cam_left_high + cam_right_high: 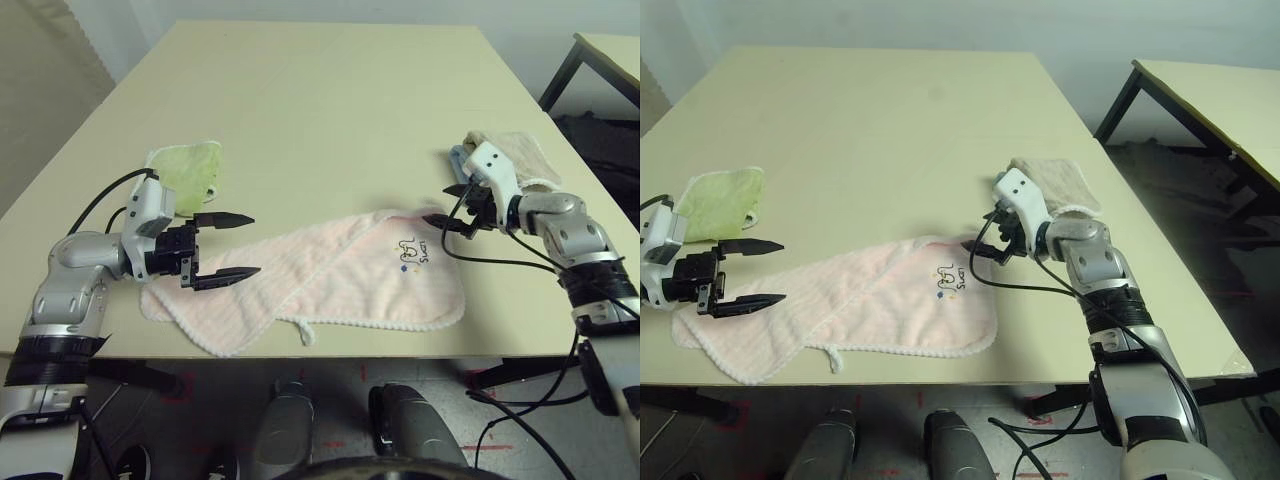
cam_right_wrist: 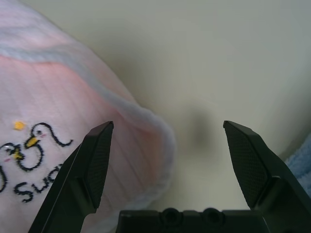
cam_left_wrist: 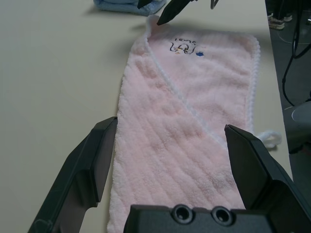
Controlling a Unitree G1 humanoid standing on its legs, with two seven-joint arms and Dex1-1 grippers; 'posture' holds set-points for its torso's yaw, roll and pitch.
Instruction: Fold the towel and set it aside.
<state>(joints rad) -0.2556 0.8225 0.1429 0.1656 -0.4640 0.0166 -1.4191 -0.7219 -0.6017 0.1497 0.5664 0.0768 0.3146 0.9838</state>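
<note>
While both grippers, left (image 1: 240, 249) and right (image 2: 168, 124), keep their jaws spread, the pink towel (image 1: 385, 275) lies below the left jaws and beside the right ones.

In the left eye view, we see the beige cloth (image 1: 515, 155) partly hidden behind the right end effector (image 1: 462, 212), and the blue cloth (image 1: 458, 160) is mostly covered too. The left end effector (image 1: 240, 250) covers some part of the towel (image 1: 350, 270). The second table (image 1: 615, 55) is cut by the picture's edge. In the right wrist view, the towel's lettering is cut off and partly hidden behind one finger (image 2: 90, 170).
</note>
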